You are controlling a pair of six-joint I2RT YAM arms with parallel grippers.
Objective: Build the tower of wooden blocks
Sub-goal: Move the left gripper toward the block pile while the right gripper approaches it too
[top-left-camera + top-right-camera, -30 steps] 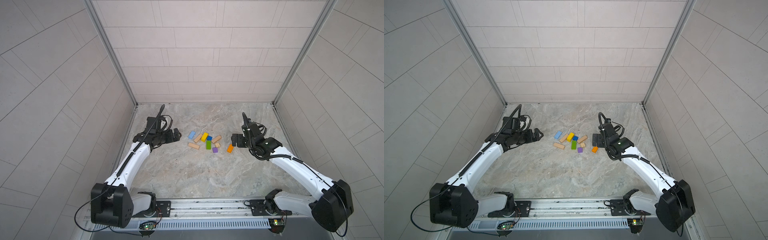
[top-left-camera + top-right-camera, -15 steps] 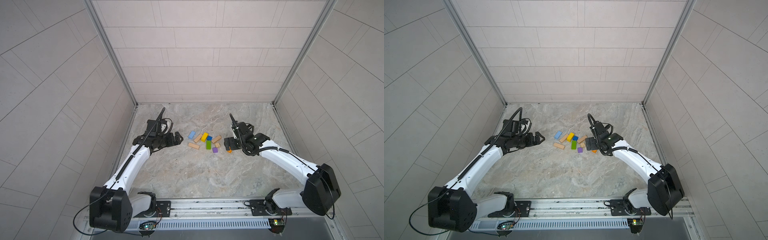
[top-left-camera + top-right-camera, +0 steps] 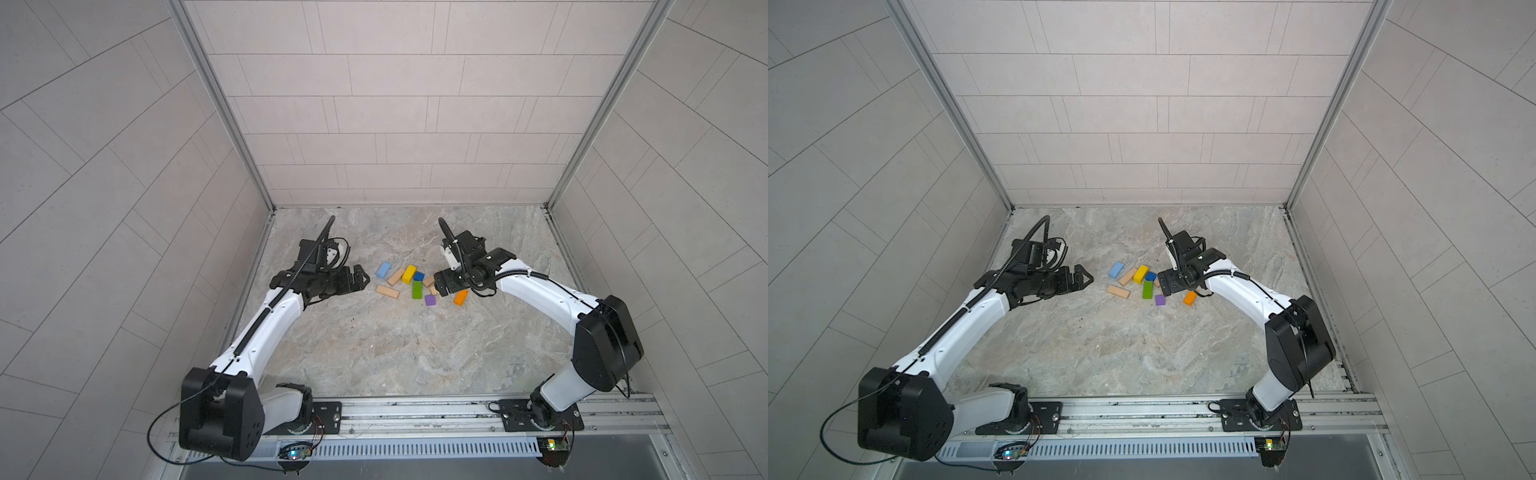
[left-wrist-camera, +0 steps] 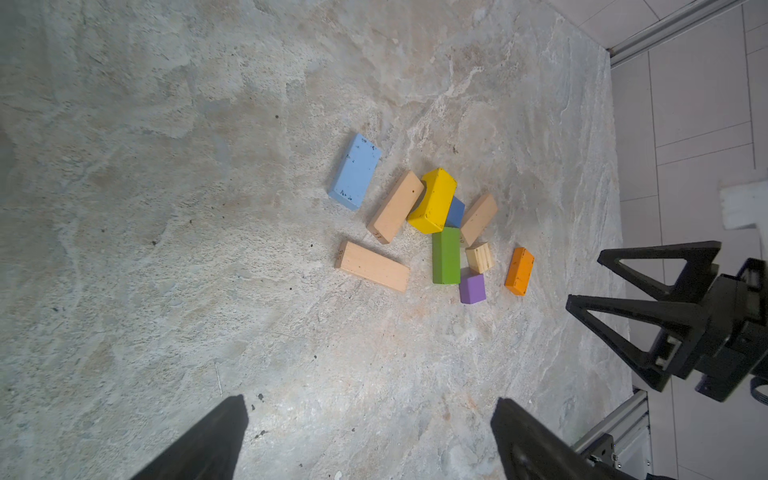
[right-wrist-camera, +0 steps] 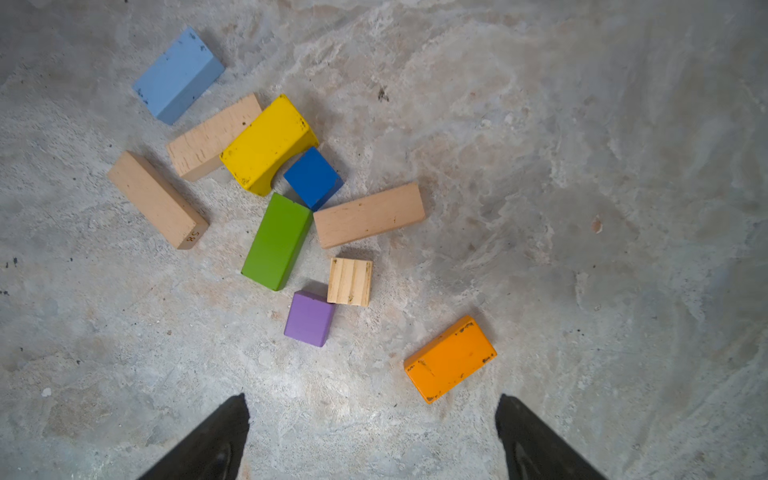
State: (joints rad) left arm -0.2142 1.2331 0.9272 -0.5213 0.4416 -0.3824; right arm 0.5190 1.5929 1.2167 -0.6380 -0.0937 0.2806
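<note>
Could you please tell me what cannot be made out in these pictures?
- Both top views: the right gripper covers part of the nearest tan bar.
- Left wrist view: the yellow arch block hides most of the dark-blue cube.
- Same view: the bottom edge cuts off the finger bases of the left gripper.

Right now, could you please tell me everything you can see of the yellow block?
The yellow block looks like painted wood, with the paint chipped along its edges and corners. A curved arch is cut into its underside, so it appears to stand like a small bridge on two feet on the stone-patterned tabletop. It sits in the cluster, pressed against a plain tan bar on one long side, with the dark-blue cube close by the arch opening on the other. Nothing rests on it.
</note>
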